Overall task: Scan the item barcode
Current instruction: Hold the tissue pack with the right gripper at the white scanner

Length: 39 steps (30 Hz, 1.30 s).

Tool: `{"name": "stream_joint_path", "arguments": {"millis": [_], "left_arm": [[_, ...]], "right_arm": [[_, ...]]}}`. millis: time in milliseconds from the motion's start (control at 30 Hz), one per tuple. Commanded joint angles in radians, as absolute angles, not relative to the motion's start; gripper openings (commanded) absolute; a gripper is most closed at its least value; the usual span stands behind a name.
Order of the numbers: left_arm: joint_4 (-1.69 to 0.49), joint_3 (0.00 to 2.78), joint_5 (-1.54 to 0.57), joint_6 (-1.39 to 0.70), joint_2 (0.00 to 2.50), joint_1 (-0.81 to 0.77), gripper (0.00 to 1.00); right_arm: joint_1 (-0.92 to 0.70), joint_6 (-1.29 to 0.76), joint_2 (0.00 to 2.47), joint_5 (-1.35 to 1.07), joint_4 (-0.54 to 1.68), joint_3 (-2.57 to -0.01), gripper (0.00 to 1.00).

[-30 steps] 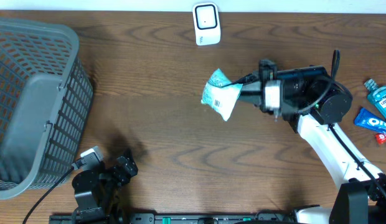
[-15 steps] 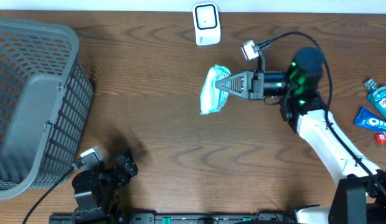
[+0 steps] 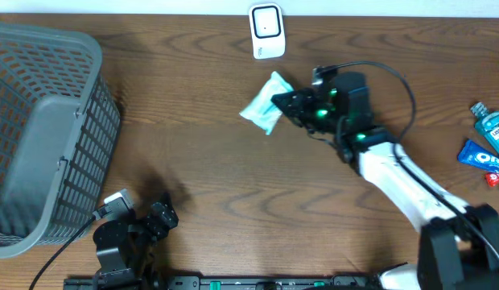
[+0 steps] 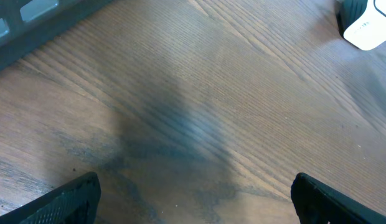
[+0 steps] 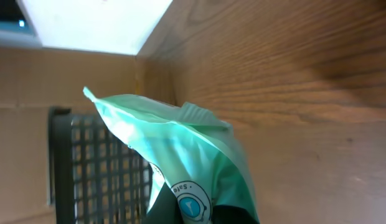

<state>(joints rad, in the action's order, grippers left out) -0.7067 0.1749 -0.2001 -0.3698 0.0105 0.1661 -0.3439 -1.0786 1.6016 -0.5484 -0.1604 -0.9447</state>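
One pale green pouch [image 3: 264, 111] is being held over the wooden surface [image 3: 193, 161], near the one white scanner [image 3: 266, 31]. One grey basket [image 3: 40, 121] is sitting at the left edge. One blue mouthwash bottle [image 3: 492, 127] and one toothpaste tube [image 3: 480, 155] are lying far right. The right claw [image 3: 283, 103] is clamping the pouch. The left claw [image 4: 193, 199] is standing wide apart, gripping nothing.

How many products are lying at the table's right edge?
2 for sure: a blue bottle at the frame edge, a blue tube just below it. A red bit under the tube may be a third; the view cuts off there.
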Motion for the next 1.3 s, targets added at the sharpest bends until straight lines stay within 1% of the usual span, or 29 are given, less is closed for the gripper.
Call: {"name": "stream_joint_path", "arguments": {"millis": [0,133,233,400,467,600,800,967,1267], "left_arm": [[-0.725,0.169,-0.197,-0.372,0.006,0.16,0.98],[-0.725,0.169,-0.197,-0.372,0.006,0.16,0.98],[-0.725,0.169,-0.197,-0.372,0.006,0.16,0.98],[-0.725,0.169,-0.197,-0.372,0.006,0.16,0.98],[-0.725,0.169,-0.197,-0.372,0.006,0.16,0.98],[-0.725,0.169,-0.197,-0.372,0.006,0.16,0.98],[-0.725,0.169,-0.197,-0.372,0.006,0.16,0.98],[-0.725,0.169,-0.197,-0.372,0.006,0.16,0.98],[-0.725,0.169,-0.197,-0.372,0.006,0.16,0.98]], "right_arm": [[-0.363,-1.204,1.688,-0.427,-0.248,-0.973,0.02],[-0.357,-1.298,1.809,-0.381,-0.331,-1.076,0.01],[-0.357,-1.312,1.915,-0.373,-0.332,-1.24,0.02],[-0.356,-1.401,2.083,-0.37,-0.219,-1.546,0.02],[-0.353,-1.456,2.173,-0.331,-0.155,-1.697,0.02],[-0.337,-1.497,2.264,-0.296,-0.108,-1.834,0.02],[-0.315,-1.601,2.363,-0.306,-0.123,-1.89,0.01],[-0.314,-1.625,2.422,-0.342,-0.146,-1.89,0.02],[-0.31,-1.629,2.433,-0.35,-0.146,-1.89,0.02]]}}
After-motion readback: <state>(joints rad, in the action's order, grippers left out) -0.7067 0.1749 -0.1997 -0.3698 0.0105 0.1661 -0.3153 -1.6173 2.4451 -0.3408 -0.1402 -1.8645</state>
